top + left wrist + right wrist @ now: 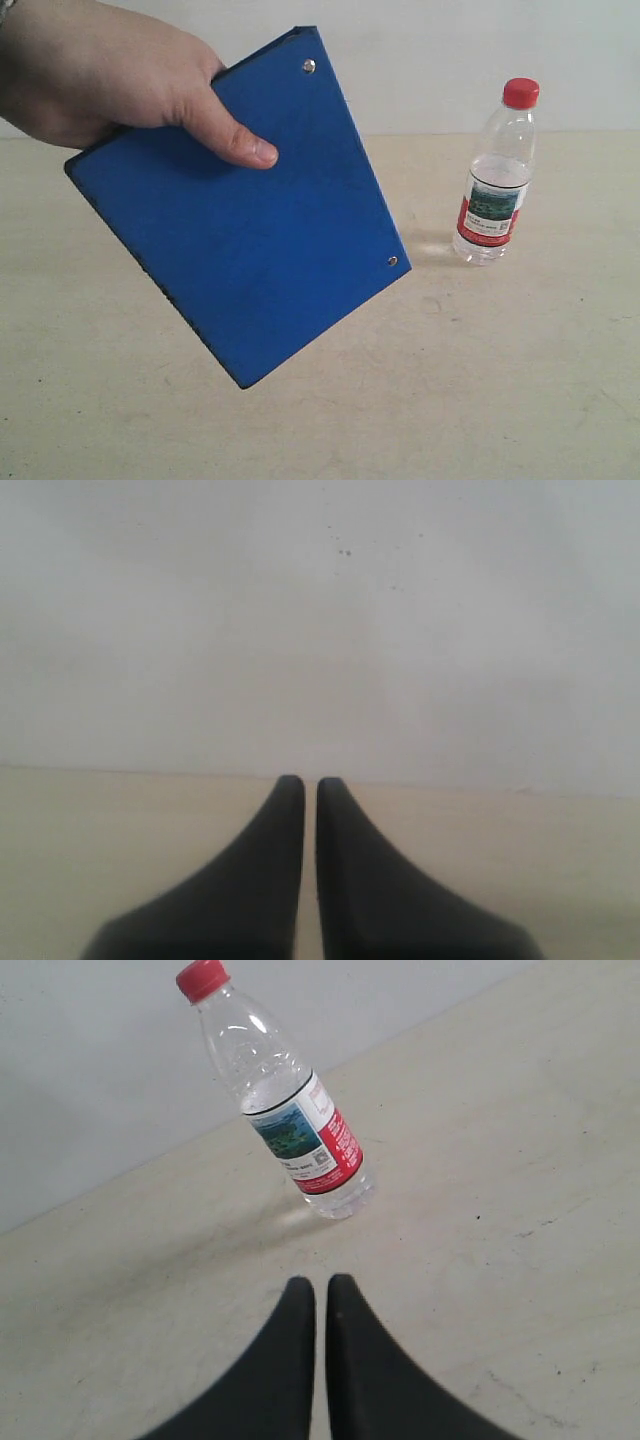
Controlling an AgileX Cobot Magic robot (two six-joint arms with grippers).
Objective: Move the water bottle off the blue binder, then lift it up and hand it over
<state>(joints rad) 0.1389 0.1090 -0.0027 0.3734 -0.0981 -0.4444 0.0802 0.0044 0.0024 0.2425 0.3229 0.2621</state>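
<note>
— Blue binder [250, 230]; where?
— Held up in the air by a person, thumb [235, 135] across its face; tilted, one corner pointing down.
— Water bottle [495, 185]?
— Standing on the table [520, 400] right of the binder, apart from it; long axis vertical, red cap [520, 92] up.
— Robot hands?
— Left hand [302, 785] pressed together, empty; right hand [320, 1285] likewise, facing the bottle, not touching.

The hand [95, 80], edge-cropped, apparently covers the middle of one edge of the blue binder [250, 240].
</note>
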